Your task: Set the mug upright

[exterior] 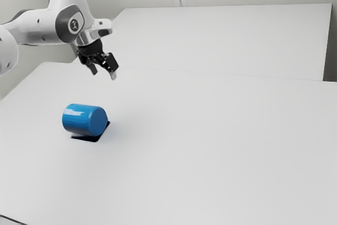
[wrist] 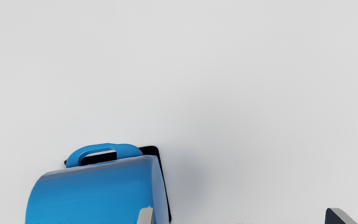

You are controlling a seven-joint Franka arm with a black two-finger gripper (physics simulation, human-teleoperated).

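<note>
Blue mug (exterior: 79, 119) on its side over flat black pad (exterior: 90, 139), inside hidden; jaws spread wide, apart from mug.

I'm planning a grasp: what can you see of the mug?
The mug is glossy blue, perhaps ceramic, lying on its side on a thin black pad. Its flat, closed base faces the exterior view's right. A loop handle juts from its side. The open gripper hovers above, not touching it.
</note>
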